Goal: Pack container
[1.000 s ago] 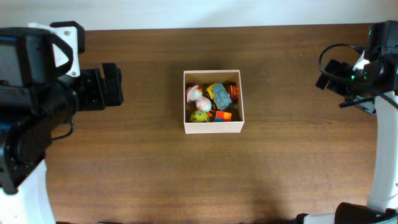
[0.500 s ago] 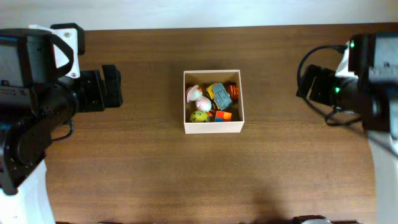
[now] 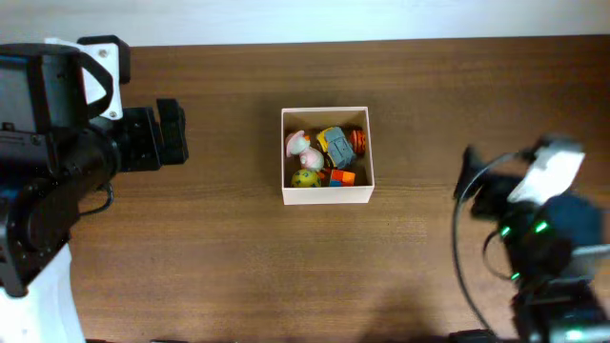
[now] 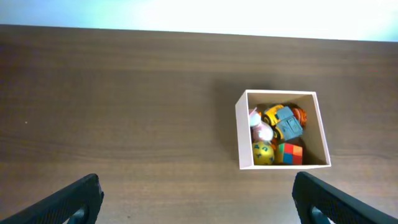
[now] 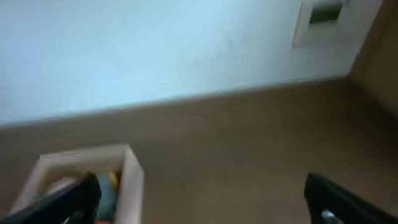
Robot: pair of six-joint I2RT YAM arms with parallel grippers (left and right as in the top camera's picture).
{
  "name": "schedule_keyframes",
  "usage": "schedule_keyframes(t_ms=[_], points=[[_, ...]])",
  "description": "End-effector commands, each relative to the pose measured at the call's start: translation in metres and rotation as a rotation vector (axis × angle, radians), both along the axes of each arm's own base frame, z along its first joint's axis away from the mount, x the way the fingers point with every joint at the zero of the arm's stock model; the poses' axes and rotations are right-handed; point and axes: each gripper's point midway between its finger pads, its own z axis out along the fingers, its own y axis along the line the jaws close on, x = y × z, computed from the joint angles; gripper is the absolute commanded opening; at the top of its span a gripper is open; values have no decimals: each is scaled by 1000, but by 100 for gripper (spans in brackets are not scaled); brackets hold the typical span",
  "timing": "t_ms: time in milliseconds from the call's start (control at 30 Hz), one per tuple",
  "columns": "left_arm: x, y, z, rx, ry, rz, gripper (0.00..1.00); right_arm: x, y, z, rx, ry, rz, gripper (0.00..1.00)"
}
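Note:
The container [image 3: 327,195], a square white-walled box, stands mid-table. It holds a pink and white toy [image 3: 300,145], a blue and yellow toy [image 3: 335,143], an orange toy [image 3: 357,141], a yellow-green ball [image 3: 306,177] and a coloured cube [image 3: 342,176]. My left gripper [image 3: 172,133] is open and empty, well left of the box. Its wrist view [image 4: 199,205] shows the container [image 4: 246,134] ahead to the right. My right gripper [image 3: 472,186] is blurred, right of the box and nearer the front. It is open and empty in its wrist view [image 5: 202,202], with the container's wall [image 5: 132,186] at lower left.
The brown wooden table [image 3: 229,257] runs to a pale wall at the back [image 3: 305,19]. The left arm's bulk [image 3: 48,162] fills the left side. The right arm's body and cables [image 3: 548,238] fill the front right corner.
My right arm has swung from the back right toward the front of the table and is motion-blurred. The left arm, the container and the toys have not moved.

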Motion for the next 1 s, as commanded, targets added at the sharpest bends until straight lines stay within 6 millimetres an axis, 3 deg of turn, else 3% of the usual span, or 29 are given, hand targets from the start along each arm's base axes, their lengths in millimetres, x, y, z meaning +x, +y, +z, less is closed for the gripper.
schedule_keyframes(t_ms=[0,200,367,533,733,967], points=[[0,3,-1,0,3,20,99,-19,-3,-64,-41,67,-1,99],[0,3,-1,0,3,20,99,-42,-5,-142,-45,118,0,99],[0,3,-1,0,3,20,99,-50,-7,-173,-44,117,-7,99],[0,3,-1,0,3,20,99,-53,-16,-193,-42,128,-50,99],[0,3,-1,0,3,20,99,-54,-18,-195,-37,119,-57,99],[0,3,-1,0,3,20,99,-56,-18,-212,-38,159,-55,99]])
